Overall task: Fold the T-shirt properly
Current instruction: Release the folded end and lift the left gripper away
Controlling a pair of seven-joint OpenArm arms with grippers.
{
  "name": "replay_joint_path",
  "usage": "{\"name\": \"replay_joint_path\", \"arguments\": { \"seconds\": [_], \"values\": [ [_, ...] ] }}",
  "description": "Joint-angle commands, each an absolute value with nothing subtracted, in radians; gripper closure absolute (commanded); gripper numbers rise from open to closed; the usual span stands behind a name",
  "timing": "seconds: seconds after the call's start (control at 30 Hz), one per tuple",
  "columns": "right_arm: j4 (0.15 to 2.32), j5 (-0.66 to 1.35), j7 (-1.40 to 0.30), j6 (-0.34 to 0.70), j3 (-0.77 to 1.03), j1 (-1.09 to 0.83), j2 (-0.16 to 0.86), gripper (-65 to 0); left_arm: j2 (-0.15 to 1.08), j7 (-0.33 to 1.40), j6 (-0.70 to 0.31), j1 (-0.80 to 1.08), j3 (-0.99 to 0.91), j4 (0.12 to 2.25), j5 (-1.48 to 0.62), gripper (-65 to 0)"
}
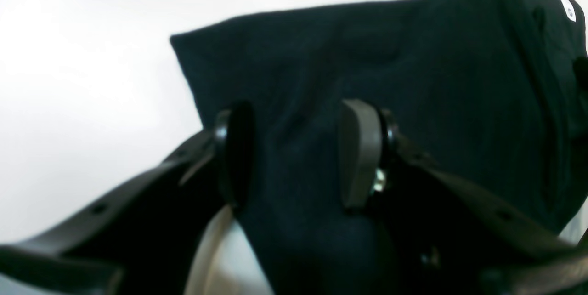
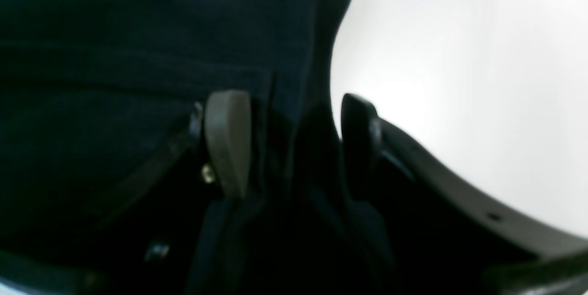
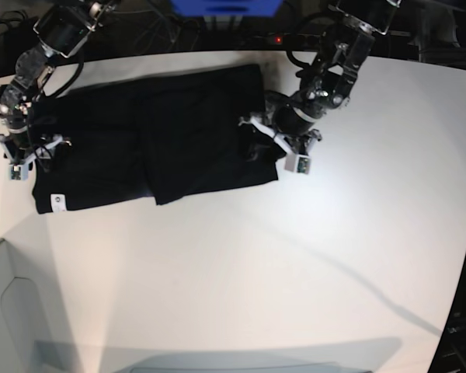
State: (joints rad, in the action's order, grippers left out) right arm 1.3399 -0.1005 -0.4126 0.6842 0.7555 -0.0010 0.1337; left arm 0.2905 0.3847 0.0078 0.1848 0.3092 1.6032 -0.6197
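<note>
Mid-fold on black T-shirt (image 3: 151, 151) lying toward table's (image 3: 311, 264) ten o'clock, left gripper (image 1: 294, 157) and right gripper (image 2: 289, 143) both spread open astride opposite ends; next, probably closing on fabric edges.

A plain black T-shirt (image 3: 147, 140) is seen on a white worktop (image 3: 311, 256) — its small tag (image 3: 57, 200) white, with a dark mark.
</note>
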Motion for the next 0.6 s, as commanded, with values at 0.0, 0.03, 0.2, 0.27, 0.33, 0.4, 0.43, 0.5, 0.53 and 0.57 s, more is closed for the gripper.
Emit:
{"name": "replay_joint_path", "arguments": {
  "seconds": [0.0, 0.03, 0.2, 0.27, 0.33, 0.4, 0.43, 0.5, 0.53, 0.57],
  "values": [
    [1.333, -0.113, -0.417, 0.698, 0.759, 0.01, 0.148, -32.2, 0.294, 0.361, -0.002, 0.163, 0.306, 1.618, -0.628, -29.0],
    [1.32, -0.113, -0.417, 0.698, 0.759, 0.007, 0.148, -32.0, 0.294, 0.361, -0.002, 0.163, 0.306, 1.618, -0.628, -29.0],
    [1.313, -0.111, -0.423, 0.698, 0.751, -0.031, 0.143, -31.6, 0.294, 0.361, 0.002, 0.156, 0.306, 1.616, -0.628, -29.0],
    [1.313, -0.111, -0.423, 0.698, 0.733, -0.048, 0.142, -31.3, 0.294, 0.361, 0.002, 0.154, 0.305, 1.616, -0.628, -29.0],
    [1.313, -0.111, -0.423, 0.698, 0.711, -0.065, 0.142, -28.6, 0.294, 0.361, 0.002, 0.154, 0.305, 1.615, -0.628, -29.0],
    [1.313, -0.108, -0.423, 0.698, 0.7, -0.082, 0.14, -22.8, 0.294, 0.361, 0.004, 0.154, 0.305, 1.601, -0.628, -29.0],
    [1.313, -0.108, -0.423, 0.698, 0.696, -0.085, 0.14, -19.0, 0.294, 0.361, 0.004, 0.153, 0.305, 1.593, -0.628, -29.0],
    [1.313, -0.111, -0.423, 0.698, 0.694, -0.085, 0.13, -11.7, 0.294, 0.355, 0.004, 0.153, 0.305, 1.581, -0.628, -29.0],
    [1.313, -0.111, -0.423, 0.698, 0.694, -0.085, 0.124, -7.7, 0.294, 0.355, 0.004, 0.153, 0.303, 1.577, -0.628, -29.0],
    [1.313, -0.111, -0.423, 0.698, 0.696, -0.085, 0.122, -3.5, 0.294, 0.355, 0.004, 0.153, 0.303, 1.577, -0.628, -29.0]
  ]
}}
